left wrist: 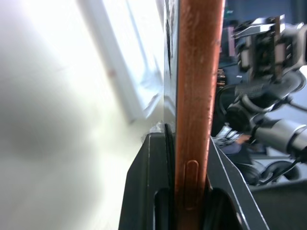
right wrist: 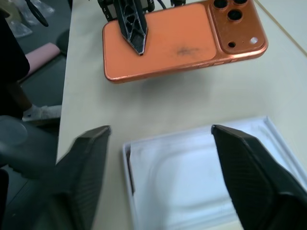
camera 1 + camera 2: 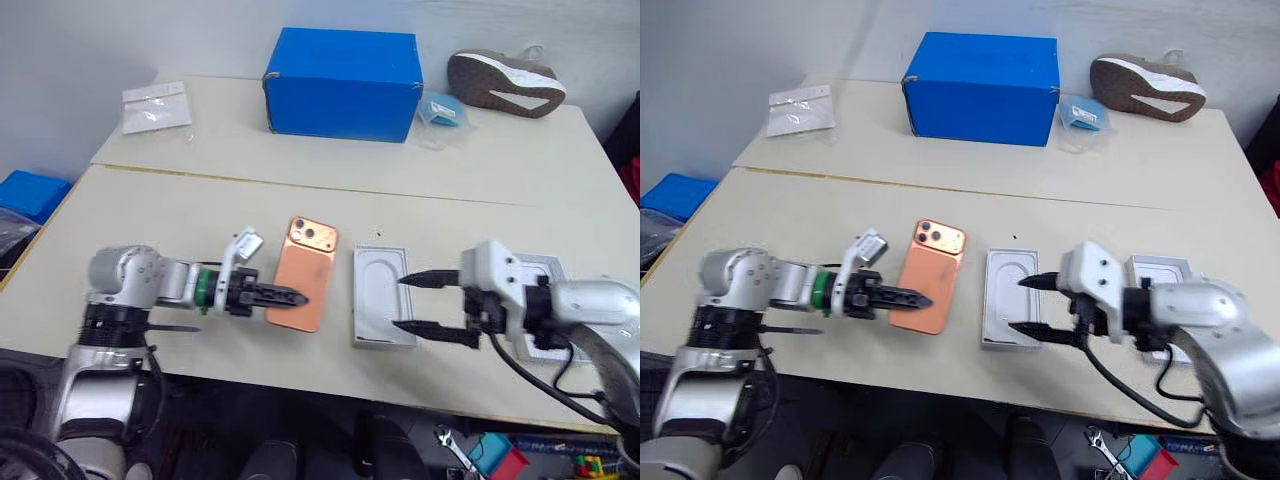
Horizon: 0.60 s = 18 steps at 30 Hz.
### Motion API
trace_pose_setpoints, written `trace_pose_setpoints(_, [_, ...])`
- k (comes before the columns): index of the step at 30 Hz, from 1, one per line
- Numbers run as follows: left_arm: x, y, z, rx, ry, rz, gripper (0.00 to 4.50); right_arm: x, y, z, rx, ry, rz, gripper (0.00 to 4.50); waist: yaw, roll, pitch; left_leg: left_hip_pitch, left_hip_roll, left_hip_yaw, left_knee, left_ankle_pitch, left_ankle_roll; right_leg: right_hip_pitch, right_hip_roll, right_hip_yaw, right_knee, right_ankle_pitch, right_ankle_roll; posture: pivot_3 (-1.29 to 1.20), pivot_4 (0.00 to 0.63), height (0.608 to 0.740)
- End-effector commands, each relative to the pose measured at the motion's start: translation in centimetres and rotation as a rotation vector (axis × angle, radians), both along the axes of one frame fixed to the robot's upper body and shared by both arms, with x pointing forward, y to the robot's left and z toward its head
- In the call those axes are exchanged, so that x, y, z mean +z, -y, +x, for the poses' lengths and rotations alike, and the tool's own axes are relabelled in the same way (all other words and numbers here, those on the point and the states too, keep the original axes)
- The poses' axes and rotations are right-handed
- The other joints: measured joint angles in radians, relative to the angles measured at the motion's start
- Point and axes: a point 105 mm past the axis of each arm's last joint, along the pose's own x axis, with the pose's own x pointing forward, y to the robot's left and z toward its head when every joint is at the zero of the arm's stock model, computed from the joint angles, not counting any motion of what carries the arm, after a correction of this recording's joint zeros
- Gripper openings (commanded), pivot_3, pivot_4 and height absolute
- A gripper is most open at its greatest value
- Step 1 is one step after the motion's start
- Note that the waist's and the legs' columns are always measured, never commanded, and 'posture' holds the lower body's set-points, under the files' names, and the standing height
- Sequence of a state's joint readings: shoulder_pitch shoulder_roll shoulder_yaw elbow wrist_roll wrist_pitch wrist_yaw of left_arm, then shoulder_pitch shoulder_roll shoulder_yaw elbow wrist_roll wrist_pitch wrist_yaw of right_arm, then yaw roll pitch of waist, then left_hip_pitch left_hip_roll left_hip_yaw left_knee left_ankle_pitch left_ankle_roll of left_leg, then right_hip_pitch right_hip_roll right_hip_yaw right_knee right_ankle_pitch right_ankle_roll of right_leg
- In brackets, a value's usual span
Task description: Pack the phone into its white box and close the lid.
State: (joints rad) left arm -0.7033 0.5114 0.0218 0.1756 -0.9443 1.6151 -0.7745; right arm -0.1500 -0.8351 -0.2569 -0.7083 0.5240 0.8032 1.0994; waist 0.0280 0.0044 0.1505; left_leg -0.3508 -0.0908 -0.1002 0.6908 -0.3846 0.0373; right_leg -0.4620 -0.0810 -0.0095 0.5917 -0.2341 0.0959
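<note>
Phone point(image 3: 303, 272) sits pinched by left gripper point(image 3: 287, 296) near table point(image 3: 180, 210) front edge, right gripper point(image 3: 420, 304) spread wide over the white tray; keep it level, carry to white box point(image 3: 540, 268).

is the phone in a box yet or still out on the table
Out. The phone is held back-up above the table, beside the white tray, with the left hand clamped on its edge.

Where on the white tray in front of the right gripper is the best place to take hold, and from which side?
Probably a long rim of the tray, approached from above. It lies flat and open side up, so only its thin upright walls offer a pinch. The open right gripper hangs at its right edge; the phone is held clear to its left.
</note>
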Motion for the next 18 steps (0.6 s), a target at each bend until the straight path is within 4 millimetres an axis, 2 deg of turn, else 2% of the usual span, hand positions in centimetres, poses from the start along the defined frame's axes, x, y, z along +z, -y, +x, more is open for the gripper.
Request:
trace_pose_setpoints(1, [1.3, 2.4, -0.1, -0.032, 0.047, -0.053, 0.11, 1.3, 0.9, -1.2, -0.044, 0.044, 0.003, 4.49, -0.004, -0.003, 0.002, -0.001, 0.0, 0.0, 0.001, 0.0, 0.0, 0.0, 0.0, 0.0, -0.001, 0.0, 0.0, 0.0, 0.15, 0.74])
trace_pose_setpoints(3, [1.1, 4.5, 0.8, 0.002, 0.027, -0.066, 0.11, 1.1, 1.8, -1.7, -0.089, 0.031, -0.008, 4.5, 0.0, -0.003, 0.002, 0.0, 0.0, 0.0, 0.003, 0.0, -0.001, 0.0, 0.001, 0.0, -0.001, 0.001, 0.001, 0.0, 0.15, 0.74])
trace_pose_setpoints(8, [-0.6, 7.8, 1.9, 0.082, -0.049, -0.007, 0.11, 0.8, 2.9, -2.0, -0.169, 0.034, -0.013, 4.5, 0.001, -0.004, 0.003, 0.0, 0.0, 0.001, 0.008, 0.0, -0.002, 0.0, 0.002, 0.001, 0.0, 0.003, 0.005, 0.0, 0.15, 0.74])
trace_pose_setpoints(13, [-1.4, 9.6, 2.3, 0.12, -0.112, 0.017, 0.11, 0.4, 3.1, -1.3, -0.216, 0.061, -0.029, 4.5, 0.0, -0.004, 0.003, 0.001, 0.0, 0.001, 0.008, 0.0, -0.004, -0.001, 0.003, 0.003, 0.001, 0.003, 0.005, 0.0, 0.15, 0.74])
trace_pose_setpoints(18, [-1.9, 9.8, 2.2, 0.134, -0.131, 0.039, 0.11, 0.3, 3.0, -0.9, -0.234, 0.066, -0.03, 4.5, 0.001, -0.004, 0.003, 0.0, 0.0, 0.001, 0.008, 0.0, -0.004, -0.001, 0.002, 0.003, 0.001, 0.003, 0.005, 0.0, 0.15, 0.74])
